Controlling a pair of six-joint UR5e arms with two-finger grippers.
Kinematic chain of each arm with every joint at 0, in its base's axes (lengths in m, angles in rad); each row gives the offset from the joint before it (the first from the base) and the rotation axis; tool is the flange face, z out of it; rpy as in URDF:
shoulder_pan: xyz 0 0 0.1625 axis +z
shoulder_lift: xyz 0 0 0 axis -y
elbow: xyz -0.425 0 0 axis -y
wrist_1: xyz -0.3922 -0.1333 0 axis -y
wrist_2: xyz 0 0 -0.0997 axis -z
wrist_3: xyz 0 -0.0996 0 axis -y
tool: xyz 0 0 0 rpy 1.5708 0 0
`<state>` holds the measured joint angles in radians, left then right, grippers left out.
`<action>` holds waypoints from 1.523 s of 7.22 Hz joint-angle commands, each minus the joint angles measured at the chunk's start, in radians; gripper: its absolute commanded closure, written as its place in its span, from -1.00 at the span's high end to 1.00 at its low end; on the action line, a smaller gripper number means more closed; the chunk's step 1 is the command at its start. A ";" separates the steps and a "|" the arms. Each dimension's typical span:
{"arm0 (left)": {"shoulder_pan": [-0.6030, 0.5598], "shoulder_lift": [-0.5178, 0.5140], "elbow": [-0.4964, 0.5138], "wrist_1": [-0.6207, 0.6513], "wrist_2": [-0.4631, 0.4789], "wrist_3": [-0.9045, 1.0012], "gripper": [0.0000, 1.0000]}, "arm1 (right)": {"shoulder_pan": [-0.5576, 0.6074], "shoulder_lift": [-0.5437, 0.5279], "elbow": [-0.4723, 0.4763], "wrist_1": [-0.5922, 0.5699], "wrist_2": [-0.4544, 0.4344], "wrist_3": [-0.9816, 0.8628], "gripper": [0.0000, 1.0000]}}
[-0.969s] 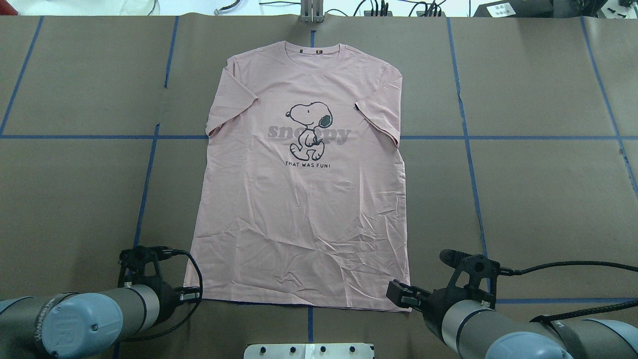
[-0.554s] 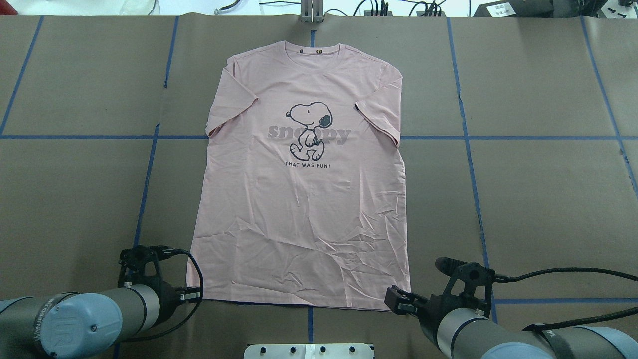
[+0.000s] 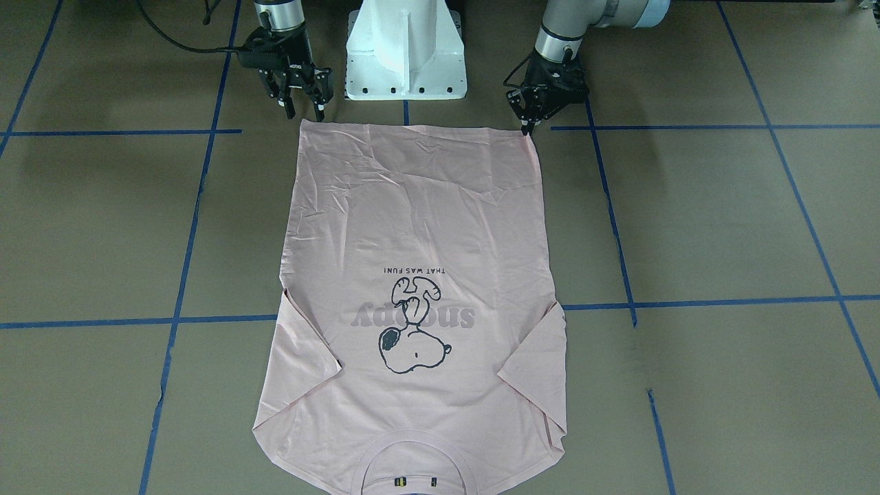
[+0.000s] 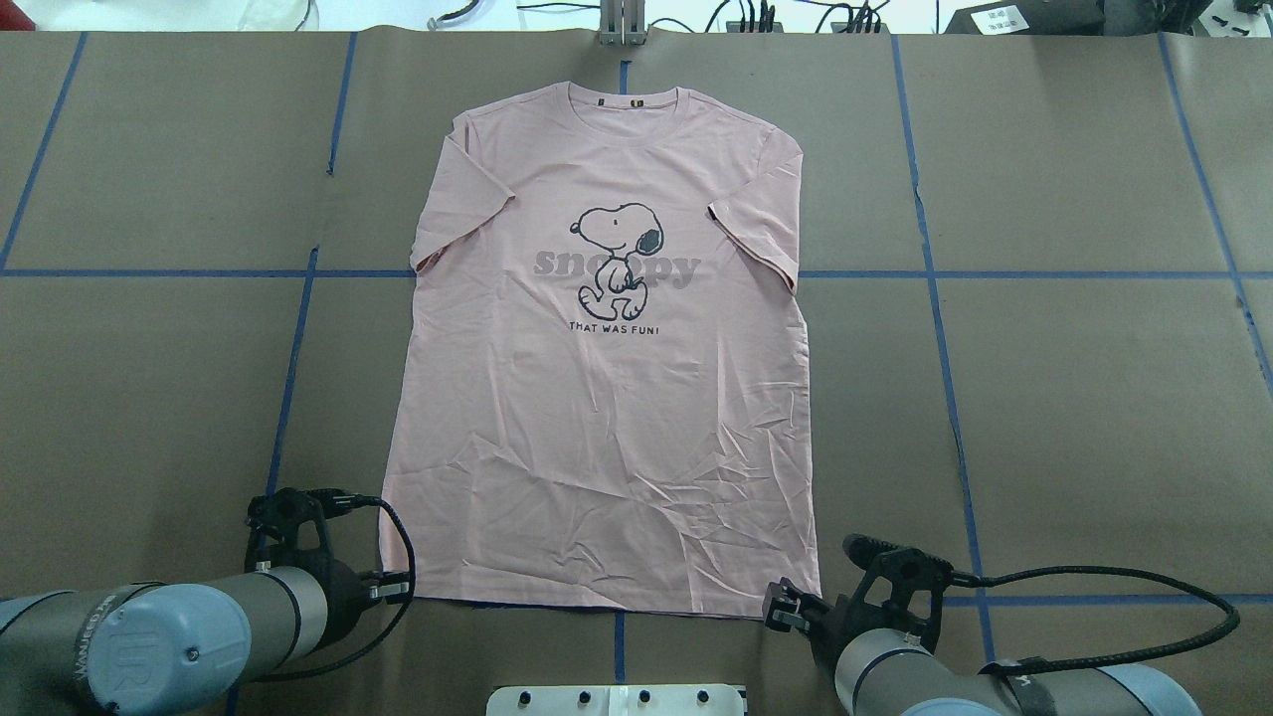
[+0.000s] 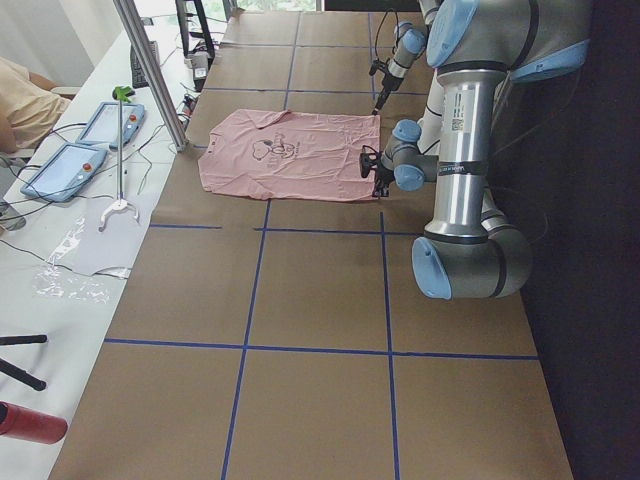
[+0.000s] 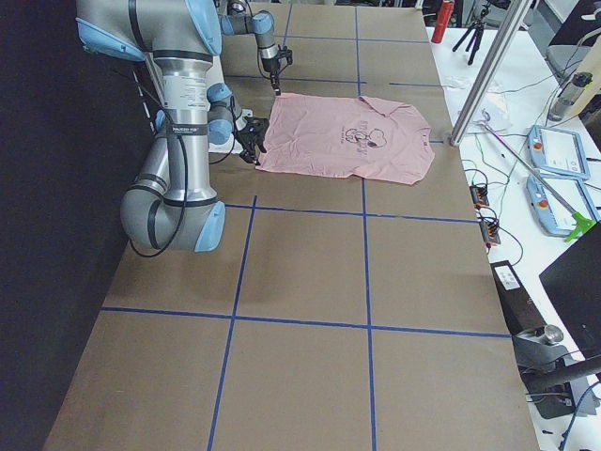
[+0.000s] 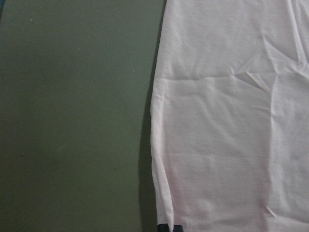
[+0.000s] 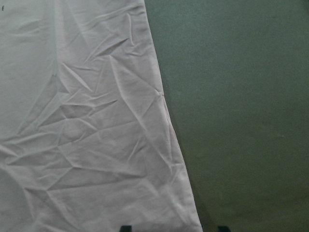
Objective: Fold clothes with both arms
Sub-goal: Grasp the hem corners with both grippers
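The pale pink T-shirt [image 4: 607,418] lies flat and print up, collar far from the robot, hem near its base. My left gripper [image 4: 398,589] sits low at the hem's left corner. In the front-facing view its fingers [image 3: 528,127] meet in a point on that corner. The left wrist view shows its dark tips [image 7: 171,227] close together on the cloth's edge [image 7: 159,145], so it is shut on the T-shirt. My right gripper [image 4: 781,609] is at the hem's right corner, open. Its fingertips [image 8: 126,227] stand wide apart on either side of the corner [image 8: 188,212].
The white pedestal base [image 3: 405,48] stands between the two arms, close behind the hem. Brown paper with blue tape lines [image 4: 935,298] covers the table. Tablets and cables [image 5: 90,140] lie on the side bench beyond the collar end.
The right gripper has drawn back toward the robot base and down to the hem's right corner. The left gripper edged right, and the hem's left corner shifted slightly right with it.
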<state>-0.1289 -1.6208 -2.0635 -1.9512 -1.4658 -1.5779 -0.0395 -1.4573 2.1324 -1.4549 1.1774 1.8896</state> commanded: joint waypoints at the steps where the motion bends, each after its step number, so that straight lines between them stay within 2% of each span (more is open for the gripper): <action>1: 0.002 -0.002 0.002 0.000 -0.002 0.001 -1.00 | -0.010 0.003 -0.026 -0.001 -0.005 0.002 0.22; 4: 0.000 -0.004 0.000 0.000 -0.002 -0.001 -1.00 | -0.019 0.005 -0.034 0.001 -0.005 0.002 0.06; 7: 0.002 -0.004 0.000 0.000 -0.004 0.001 -1.00 | -0.020 0.005 -0.048 0.001 -0.005 0.002 -0.01; 8: 0.002 -0.004 0.000 0.000 -0.004 -0.001 -1.00 | -0.019 0.005 -0.051 0.001 -0.007 0.002 -0.25; 9: 0.000 -0.004 0.000 0.000 -0.004 -0.001 -1.00 | -0.019 0.005 -0.049 0.001 -0.007 0.002 -0.96; 11: 0.002 -0.004 -0.001 0.000 -0.004 0.001 -1.00 | -0.019 0.005 -0.051 -0.001 -0.007 0.005 -1.00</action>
<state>-0.1278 -1.6245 -2.0637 -1.9512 -1.4695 -1.5781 -0.0584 -1.4527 2.0822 -1.4545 1.1705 1.8940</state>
